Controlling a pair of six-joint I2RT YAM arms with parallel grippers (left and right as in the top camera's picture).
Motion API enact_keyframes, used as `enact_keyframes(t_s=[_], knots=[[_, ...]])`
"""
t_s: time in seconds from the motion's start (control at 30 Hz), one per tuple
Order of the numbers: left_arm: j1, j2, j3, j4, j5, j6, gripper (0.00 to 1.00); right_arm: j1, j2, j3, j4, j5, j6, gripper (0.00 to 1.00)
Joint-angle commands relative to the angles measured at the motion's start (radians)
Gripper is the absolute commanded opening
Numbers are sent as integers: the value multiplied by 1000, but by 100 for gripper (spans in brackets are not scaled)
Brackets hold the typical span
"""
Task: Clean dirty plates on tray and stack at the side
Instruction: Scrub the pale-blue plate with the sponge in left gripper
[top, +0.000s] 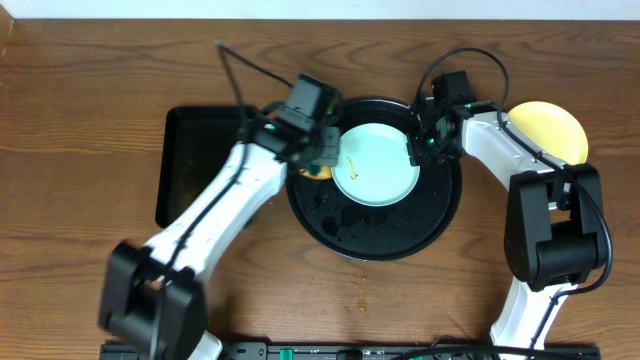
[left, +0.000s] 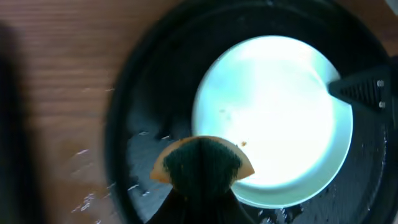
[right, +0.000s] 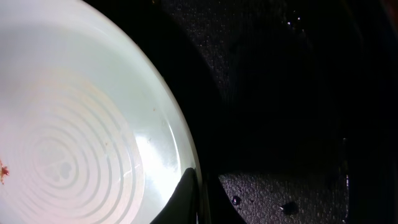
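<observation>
Overhead view: the large round black tray with a raised rim (top: 440, 215) sits mid-table. A pale mint-blue round shallow plate (top: 378, 170) lies inside it, slightly toward the upper part. Bare wet tray floor rings the plate, widest below and at lower right. Narrower gaps to the rim at left and right are taken up by the left gripper (top: 318, 158) and right gripper (top: 420, 148). A smaller rectangular black tray (top: 190, 165) lies near the round tray's left side, partly under the left arm. A pale yellow round plate (top: 555, 130) sits on bare wood at upper right, apart from the round tray and partly hidden by the right arm. The wooden table (top: 90, 90) is open at upper left and lower right.

Left wrist view: the left gripper is clenched on an orange-backed dark green sponge (left: 202, 163) at bottom centre. The sponge overlaps the mint plate's lower-left rim and hangs partly over the tray floor. Small brown specks (left: 242, 144) sit on the plate just right of the sponge's top. A right-gripper finger shows at the right edge, touching the plate rim.

Right wrist view: the plate fills the left half. The fingers (right: 185, 190) at bottom centre are pinched on its rim, one over the plate, one on the tray side. Dark textured tray floor with water droplets (right: 287, 207) lies to the right.
</observation>
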Motion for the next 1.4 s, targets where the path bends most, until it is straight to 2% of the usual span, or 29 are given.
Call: enact_keyframes(t_s=[0.0,0.37,0.73,0.83,0.97,1.03,1.07,1.13,1.37], knots=[[-47,86,-6,66,6,10,8,11,22,-37,-11,6,28,1],[-82,306,-6,311,-2,10,8,16,22,-40,-7,6,29,1],[-84,431,-6,378,-9,9,8,16,22,-41,-4,6,30,1],[-84,465,-6,377,-8,-33,8,16,22,-41,-4,6,30,1],[-84,499,-6,391,115,-44,8,16,22,-41,-4,6,30,1],[-84,507,-6,417,237,-40,8,16,22,-41,-4,6,30,1],[-84,507,-6,443,363,-20,8,16,22,-41,-4,6,30,1],[-80,501,-6,488,465,-20,8,16,22,-41,-4,6,30,1],[-24,338,45,531,493,-21,8,16,22,-41,-5,6,30,1]])
